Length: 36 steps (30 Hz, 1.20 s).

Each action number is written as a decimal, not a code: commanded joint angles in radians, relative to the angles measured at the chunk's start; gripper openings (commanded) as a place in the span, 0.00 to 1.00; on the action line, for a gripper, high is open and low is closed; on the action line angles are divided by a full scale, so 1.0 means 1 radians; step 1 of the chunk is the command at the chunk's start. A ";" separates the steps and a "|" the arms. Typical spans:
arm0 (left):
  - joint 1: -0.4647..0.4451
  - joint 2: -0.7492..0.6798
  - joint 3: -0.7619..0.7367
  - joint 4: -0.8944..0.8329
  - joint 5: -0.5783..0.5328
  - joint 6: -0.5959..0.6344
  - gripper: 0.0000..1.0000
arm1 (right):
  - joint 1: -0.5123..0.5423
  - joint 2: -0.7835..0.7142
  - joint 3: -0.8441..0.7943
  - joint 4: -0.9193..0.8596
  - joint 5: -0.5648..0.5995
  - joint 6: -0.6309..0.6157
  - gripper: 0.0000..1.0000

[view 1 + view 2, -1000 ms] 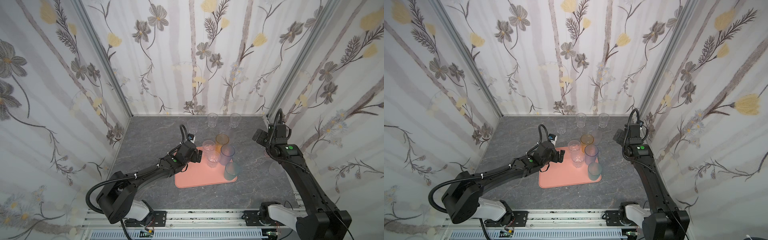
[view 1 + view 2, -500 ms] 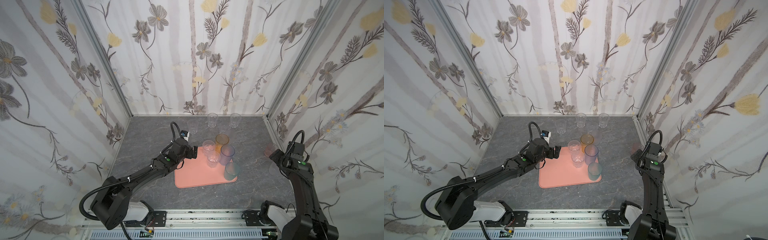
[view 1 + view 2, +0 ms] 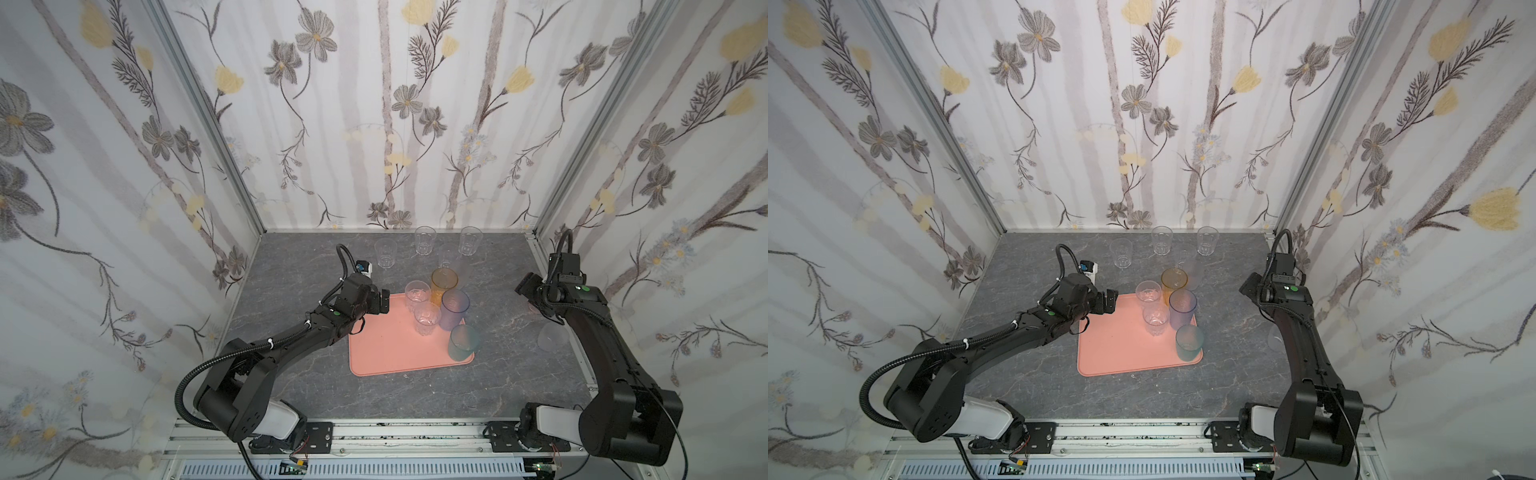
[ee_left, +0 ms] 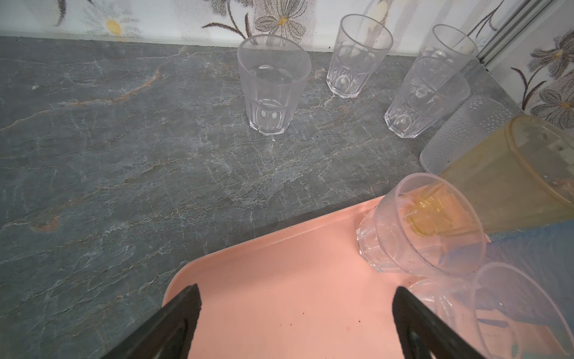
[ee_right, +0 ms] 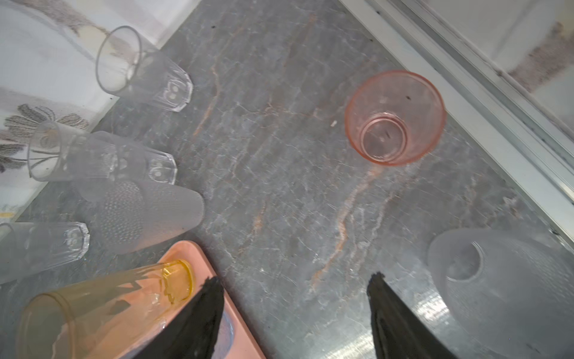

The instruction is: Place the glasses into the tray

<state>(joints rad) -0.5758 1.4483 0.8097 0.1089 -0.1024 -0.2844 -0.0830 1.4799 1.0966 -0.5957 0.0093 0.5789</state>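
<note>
The salmon-pink tray (image 3: 390, 353) (image 3: 1117, 353) lies mid-table. On its right half stand two clear glasses (image 3: 417, 291), an amber one (image 3: 444, 283), a blue-purple one (image 3: 454, 307) and a teal one (image 3: 462, 343). My left gripper (image 3: 384, 301) (image 4: 295, 298) hangs open and empty over the tray's far left corner. My right gripper (image 3: 524, 291) (image 5: 295, 283) is open above bare table right of the tray, holding nothing. Beyond it stands a short orange-pink glass (image 5: 394, 118), with a frosted glass (image 5: 497, 279) (image 3: 550, 337) beside it.
Several clear glasses (image 3: 385, 254) (image 4: 273, 87) stand along the back wall, and a tall frosted one (image 5: 149, 211) stands just behind the tray. Flowered walls close in three sides. A metal rail (image 5: 497, 102) runs along the right edge near the orange-pink glass.
The left gripper has drawn back a little from the clear glasses toward the tray's corner. The right arm dropped toward the right wall, then rose again over the table's right side.
</note>
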 commanded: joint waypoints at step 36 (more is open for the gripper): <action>-0.210 0.083 0.037 0.121 0.055 0.161 0.99 | 0.091 1.067 0.970 0.240 -0.151 0.196 0.46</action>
<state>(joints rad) -0.7864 1.5360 0.8516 0.1944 -0.0311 -0.1341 0.0116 2.5328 2.0518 -0.4088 -0.1280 0.7513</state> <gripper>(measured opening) 0.986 0.462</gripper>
